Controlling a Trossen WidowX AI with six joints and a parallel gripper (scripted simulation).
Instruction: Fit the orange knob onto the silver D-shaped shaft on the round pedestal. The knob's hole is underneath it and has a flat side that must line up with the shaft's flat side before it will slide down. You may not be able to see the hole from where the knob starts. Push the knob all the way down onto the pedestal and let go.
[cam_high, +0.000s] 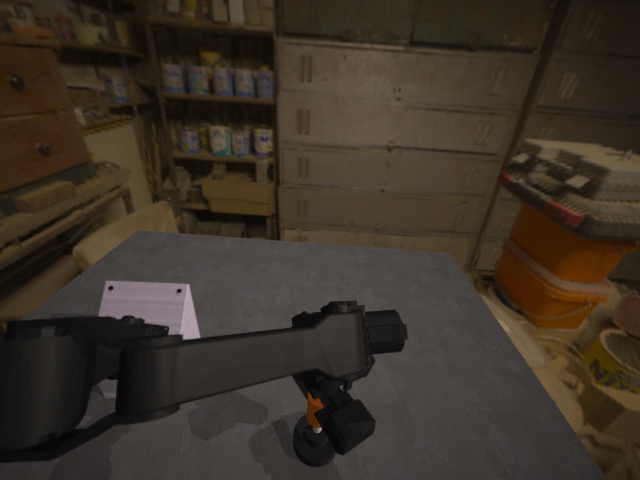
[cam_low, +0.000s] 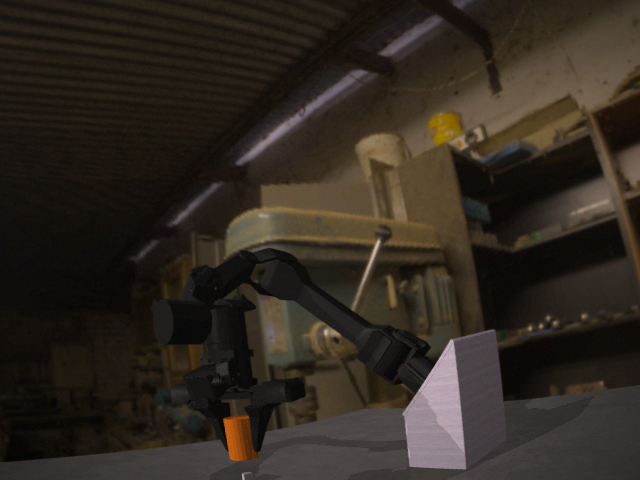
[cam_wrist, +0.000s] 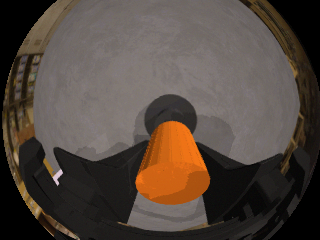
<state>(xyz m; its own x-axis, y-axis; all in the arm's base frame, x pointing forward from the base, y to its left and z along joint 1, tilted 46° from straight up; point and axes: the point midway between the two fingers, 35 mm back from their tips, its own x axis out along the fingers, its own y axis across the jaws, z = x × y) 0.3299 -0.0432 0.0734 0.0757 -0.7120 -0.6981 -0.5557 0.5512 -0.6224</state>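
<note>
The orange knob is held nearly upright between the fingers of my gripper, which is shut on it. The round dark pedestal stands on the table below. Its silver shaft shows just under the knob in the top view. In the exterior view a small gap shows between the knob's lower edge and the shaft's top. In the wrist view the knob hides the shaft. The knob's hole and the flat sides of hole and shaft cannot be seen.
A pale lilac wedge-shaped block stands on the grey table, on the arm's base side, partly behind the arm in the top view. Shelves, cabinets and an orange bucket are beyond the table.
</note>
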